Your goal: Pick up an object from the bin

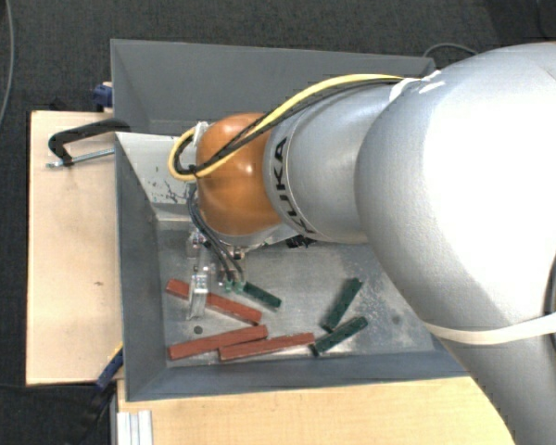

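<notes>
Several red-brown flat sticks [269, 345] and green sticks [341, 304] lie near the front wall of the bin [259, 378], so my gripper [213, 284] hangs low over the uppermost red-brown stick [233, 310], the likeliest pick by my judgement; whether my jaws are open or closed I cannot tell.

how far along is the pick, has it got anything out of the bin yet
Done: the arm is down in the bin, with the end effector low near the floor. In hand: it sits at the upper red-brown stick, a dark green stick just right of it; a grip cannot be confirmed. Left: grasping and lifting, since every stick lies on the floor.
</notes>
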`<state>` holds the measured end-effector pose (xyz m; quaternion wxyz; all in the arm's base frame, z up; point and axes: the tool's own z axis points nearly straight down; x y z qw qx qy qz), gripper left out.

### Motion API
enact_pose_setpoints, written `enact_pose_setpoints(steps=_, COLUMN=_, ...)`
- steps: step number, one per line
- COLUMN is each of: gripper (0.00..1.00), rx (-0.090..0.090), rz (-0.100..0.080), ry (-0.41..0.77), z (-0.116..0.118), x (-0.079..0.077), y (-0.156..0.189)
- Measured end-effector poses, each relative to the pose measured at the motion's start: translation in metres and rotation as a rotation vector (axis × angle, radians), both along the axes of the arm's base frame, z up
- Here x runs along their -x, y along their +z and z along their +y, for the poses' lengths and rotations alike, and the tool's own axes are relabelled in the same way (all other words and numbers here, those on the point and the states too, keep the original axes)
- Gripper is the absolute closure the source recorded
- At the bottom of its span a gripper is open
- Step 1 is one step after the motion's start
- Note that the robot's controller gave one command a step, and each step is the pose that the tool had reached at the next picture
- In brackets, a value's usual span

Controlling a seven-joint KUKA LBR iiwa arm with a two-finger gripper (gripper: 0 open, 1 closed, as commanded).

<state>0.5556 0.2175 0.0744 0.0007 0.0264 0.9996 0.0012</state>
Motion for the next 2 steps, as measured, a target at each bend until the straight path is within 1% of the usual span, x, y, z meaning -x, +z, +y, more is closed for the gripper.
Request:
enact_pose_setpoints(steps=1, gripper=1.0, rx=0.0, rz=0.001, ry=-0.054, z=-0.0135, x=0.0221, y=0.0064)
enact_pose_setpoints(steps=2, gripper=1.0, rx=0.0, rz=0.001, ry=-0.054, z=-0.0135, x=0.0221, y=0.0063)
